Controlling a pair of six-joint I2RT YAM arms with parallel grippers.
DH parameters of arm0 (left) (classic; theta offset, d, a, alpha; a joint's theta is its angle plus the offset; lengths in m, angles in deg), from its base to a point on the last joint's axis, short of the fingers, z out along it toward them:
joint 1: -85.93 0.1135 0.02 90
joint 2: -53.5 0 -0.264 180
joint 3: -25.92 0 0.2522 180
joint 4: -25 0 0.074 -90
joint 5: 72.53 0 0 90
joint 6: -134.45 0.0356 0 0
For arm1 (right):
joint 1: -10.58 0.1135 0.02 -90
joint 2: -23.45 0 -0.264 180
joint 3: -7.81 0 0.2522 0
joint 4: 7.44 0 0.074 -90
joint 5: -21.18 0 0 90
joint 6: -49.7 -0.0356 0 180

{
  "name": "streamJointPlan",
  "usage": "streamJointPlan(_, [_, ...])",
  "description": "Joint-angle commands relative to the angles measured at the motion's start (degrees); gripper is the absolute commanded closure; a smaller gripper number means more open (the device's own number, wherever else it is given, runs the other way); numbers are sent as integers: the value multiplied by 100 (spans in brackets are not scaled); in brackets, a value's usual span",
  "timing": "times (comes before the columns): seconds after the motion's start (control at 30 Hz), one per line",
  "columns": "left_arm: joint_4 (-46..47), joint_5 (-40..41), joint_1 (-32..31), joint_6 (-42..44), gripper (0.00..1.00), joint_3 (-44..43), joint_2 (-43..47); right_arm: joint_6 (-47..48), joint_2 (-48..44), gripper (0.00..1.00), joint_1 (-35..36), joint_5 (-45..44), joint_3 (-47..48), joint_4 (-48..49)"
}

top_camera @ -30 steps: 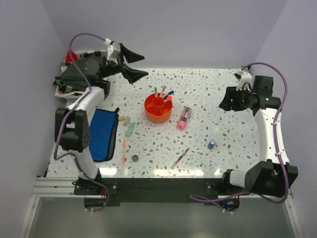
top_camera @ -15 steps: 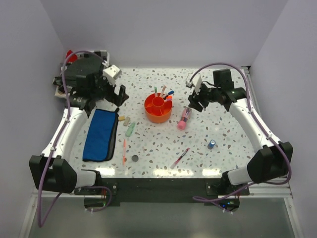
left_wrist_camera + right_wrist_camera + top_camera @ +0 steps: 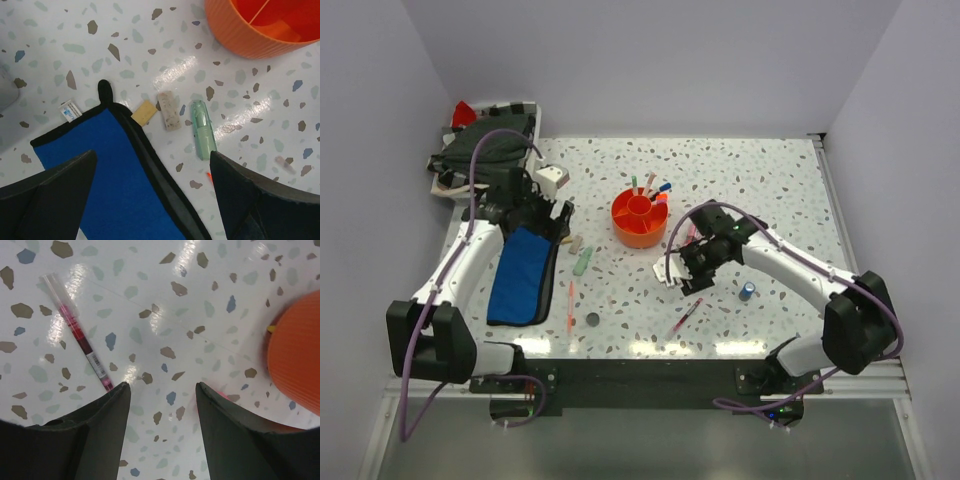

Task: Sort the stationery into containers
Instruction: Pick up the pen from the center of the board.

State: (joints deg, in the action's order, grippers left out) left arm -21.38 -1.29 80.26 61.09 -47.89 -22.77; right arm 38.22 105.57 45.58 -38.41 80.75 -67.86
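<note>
We read the right gripper (image 3: pixel 161 390) as released and empty above the glossy speckled desk (image 3: pixel 770 190); the thin, clear-barrelled pink pen (image 3: pixel 78 332) lies just beside it toward the near edge, long axis diagonal to the jaws; the left gripper (image 3: pixel 152 155), spread wide over the fabric pouch (image 3: pixel 115 195), is farther.

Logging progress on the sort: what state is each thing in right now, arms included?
left gripper, jaws wide open, empty, over the blue pouch.
right gripper, jaws open, empty, over bare table.
orange organiser, upright, several pens standing inside.
blue pouch, lying flat; open or zipped, cannot tell.
red pen, lying loose on the table.
green marker, lying loose beside the pouch.
blue cylinder, loose on the table.
</note>
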Motion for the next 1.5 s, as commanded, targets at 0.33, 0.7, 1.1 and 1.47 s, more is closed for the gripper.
streamJointPlan(0.33, [660, 1662, 75, -828, 0, -332, -274, -127, 524, 45, 1245, -563, -415, 104])
streamJointPlan(0.7, [713, 1613, 180, -838, 0, -218, -134, -399, 453, 49, 1614, -545, -574, 7])
streamJointPlan(1.1, [863, 1543, 180, -733, 0, 46, 165, -891, 646, 57, 1755, -897, -803, 482])
streamJointPlan(1.47, [898, 1498, 189, -566, 0, 275, 411, -1322, 787, 58, 1993, -976, -847, 719])
